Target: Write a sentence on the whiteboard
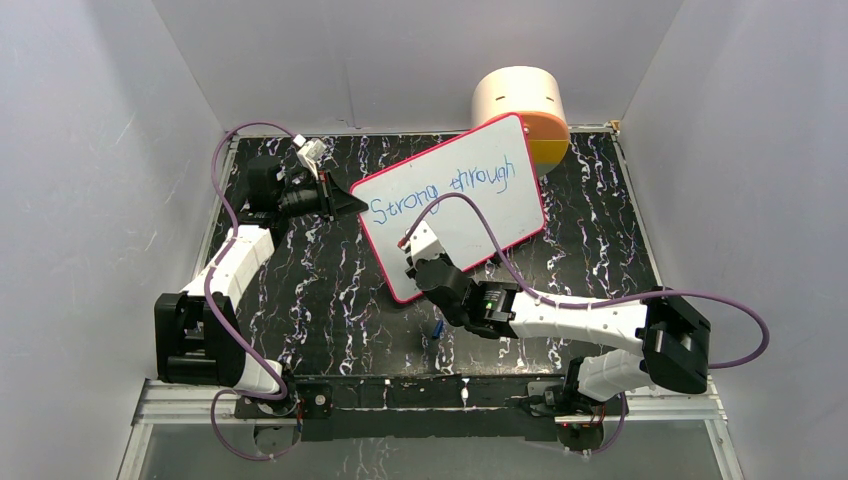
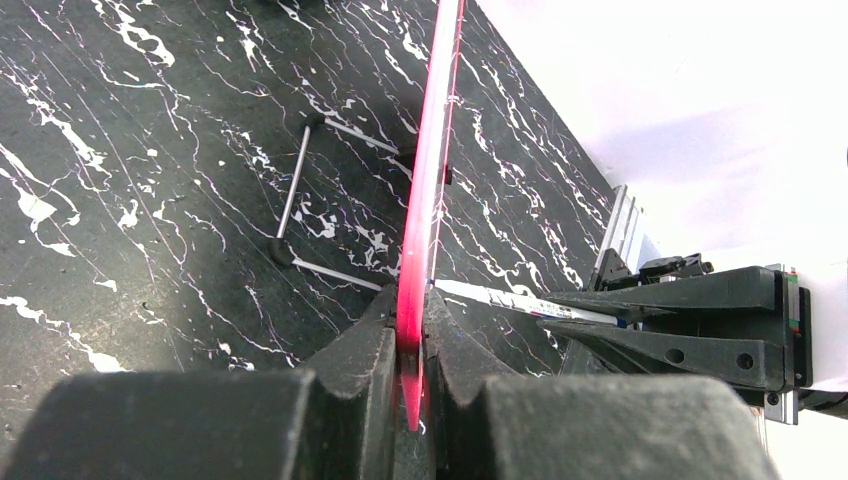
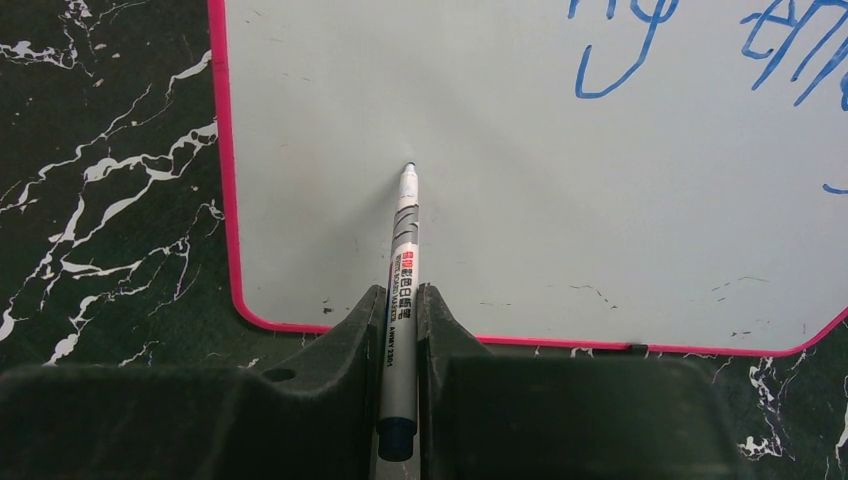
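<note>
The whiteboard (image 1: 500, 215), white with a pink frame, stands at a slant above the black marbled table. Blue lettering of the sentence (image 1: 400, 207) reads "Strong through" on one line. My left gripper (image 1: 355, 203) is shut on the board's left edge; in the left wrist view the pink frame (image 2: 430, 170) runs straight into the left gripper (image 2: 410, 350). My right gripper (image 3: 400, 310) is shut on a grey-white marker (image 3: 402, 270). The marker's tip (image 3: 409, 168) rests on the bare lower left of the board (image 3: 560, 200), below the lettering (image 3: 610, 50).
A peach and orange cylinder (image 1: 520, 105) stands behind the board's far right corner. A small blue cap (image 1: 439, 329) lies on the table near the right arm. A wire stand (image 2: 300, 200) stands behind the board. White walls enclose the table.
</note>
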Controlling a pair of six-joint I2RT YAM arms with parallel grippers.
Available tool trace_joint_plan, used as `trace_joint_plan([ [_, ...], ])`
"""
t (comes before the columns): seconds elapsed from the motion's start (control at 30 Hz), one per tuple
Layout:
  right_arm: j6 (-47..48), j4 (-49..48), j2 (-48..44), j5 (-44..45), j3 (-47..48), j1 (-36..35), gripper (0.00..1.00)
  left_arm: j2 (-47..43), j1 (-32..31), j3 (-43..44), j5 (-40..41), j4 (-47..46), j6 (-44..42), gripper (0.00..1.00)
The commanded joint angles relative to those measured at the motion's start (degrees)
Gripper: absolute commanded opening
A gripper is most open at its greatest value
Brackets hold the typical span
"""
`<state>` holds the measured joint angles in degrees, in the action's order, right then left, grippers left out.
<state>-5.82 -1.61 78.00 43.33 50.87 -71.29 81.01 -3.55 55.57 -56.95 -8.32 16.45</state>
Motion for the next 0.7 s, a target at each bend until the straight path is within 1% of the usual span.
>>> trace_joint_plan([
  [0.0,0.5,-5.1,0.5,-0.6,1.7,0.1,0.00,-0.5,0.3,0.0,1.6,3.4,-1.6,0.00],
  [0.33,0.9,-6.4,-0.3,-2.8,0.5,0.1,0.00,-0.5,0.3,0.1,2.1,3.4,-1.5,0.00],
  [0.67,0.4,-2.3,0.4,-4.8,1.4,-0.6,0.00,-0.5,0.3,0.1,2.5,3.4,-1.5,0.00],
])
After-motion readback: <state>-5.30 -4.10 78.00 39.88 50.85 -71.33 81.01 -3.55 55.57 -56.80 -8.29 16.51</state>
